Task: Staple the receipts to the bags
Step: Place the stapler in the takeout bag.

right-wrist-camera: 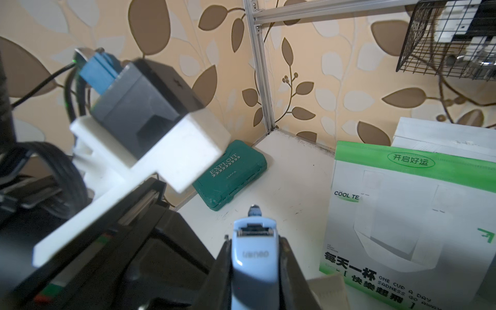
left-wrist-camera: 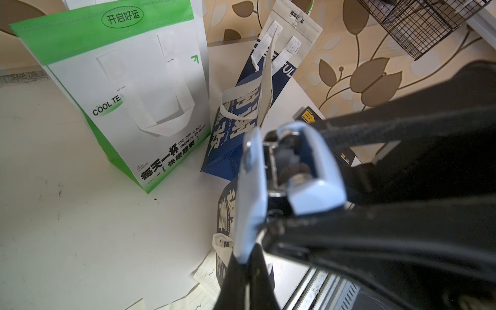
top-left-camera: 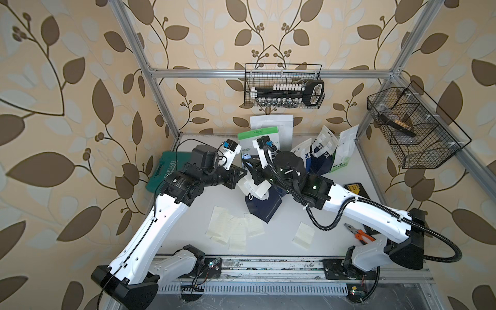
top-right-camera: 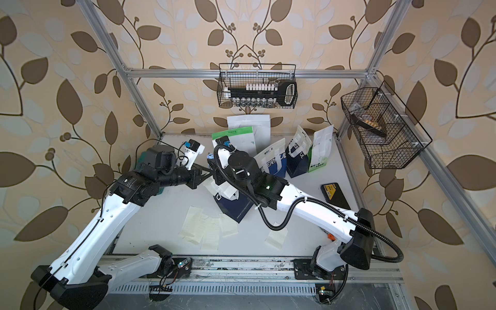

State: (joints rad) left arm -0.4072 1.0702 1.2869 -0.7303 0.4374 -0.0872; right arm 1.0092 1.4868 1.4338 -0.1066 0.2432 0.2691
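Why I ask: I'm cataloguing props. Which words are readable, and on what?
"EXPLOIT": teal case
"COOL TE", "ONE CUP A DAY SADNESS GO AWAY": green-and-white bag
"开启好运": same bag's green band
"UL", cut off: navy bag
Too blurred: stapler logo, black box label

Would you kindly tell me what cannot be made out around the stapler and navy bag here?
- Whether the left tool pinches anything: its shut tips are blurred in the left wrist view, with the stapler overlapping them.
- Upper end of the navy bag: partly hidden under the right arm in both top views.
- Print on the receipts: too small in both top views.
- Rear of the stapler: cut off by the right wrist view's edge.
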